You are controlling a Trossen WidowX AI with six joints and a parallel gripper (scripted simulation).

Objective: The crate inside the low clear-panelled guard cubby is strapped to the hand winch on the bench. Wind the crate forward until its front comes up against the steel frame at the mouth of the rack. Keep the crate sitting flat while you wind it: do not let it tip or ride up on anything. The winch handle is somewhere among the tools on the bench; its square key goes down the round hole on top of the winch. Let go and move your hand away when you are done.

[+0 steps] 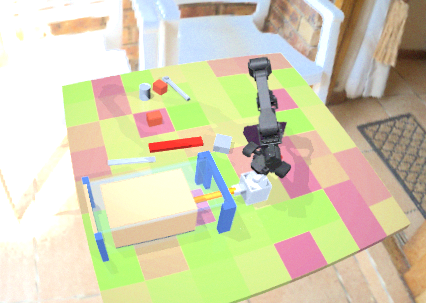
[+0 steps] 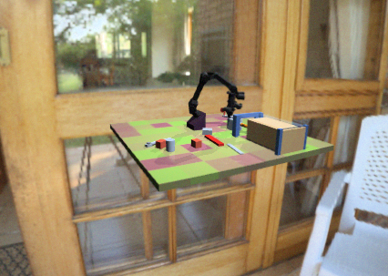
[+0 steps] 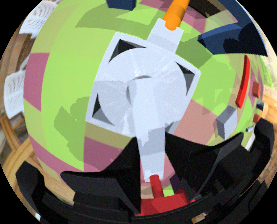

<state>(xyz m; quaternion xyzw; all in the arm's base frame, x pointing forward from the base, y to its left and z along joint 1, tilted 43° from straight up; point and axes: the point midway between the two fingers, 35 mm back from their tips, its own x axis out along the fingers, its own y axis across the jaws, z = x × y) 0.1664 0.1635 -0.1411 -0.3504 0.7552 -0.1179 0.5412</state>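
Top view: crate (image 1: pixel 150 198) (image 2: pixel 264 135) in cubby, flat as far as can be seen; front short of blue frame (image 1: pixel 223 183) (image 2: pixel 248 115) (image 3: pixel 234 39), gap bridged by orange strap (image 1: pixel 207 197) (image 2: pixel 244 125) (image 3: pixel 176 15) running to winch (image 1: pixel 256 194) (image 2: pixel 230 123) (image 3: pixel 161 67). Contact w/ frame not yet made.

Wrist view: handle (image 1: pixel 257 178) (image 3: pixel 150 125) set over winch top, its arm pointing toward gripper (image 1: pixel 267 159) (image 2: pixel 231 110) (image 3: pixel 149 137). Claw closed on red knob (image 3: pixel 161 204) at handle's outer end; grip judged firm. Key itself hidden, so seating depth can't be confirmed; taken as engaged.

Step in hand (judged): winding. Approx. progress: key step done, crate travel still to be completed; no. of turns left unknown.

Next: knob to be carried round winch axis in a level arc, strap-tightening direction, w/o lift, lest key be pulled from hole. Crate to be watched for tip or ride-up, esp. near frame. Winding to be stopped at contact; over-winding might raise the front. Then knob to be released & arm backed off.
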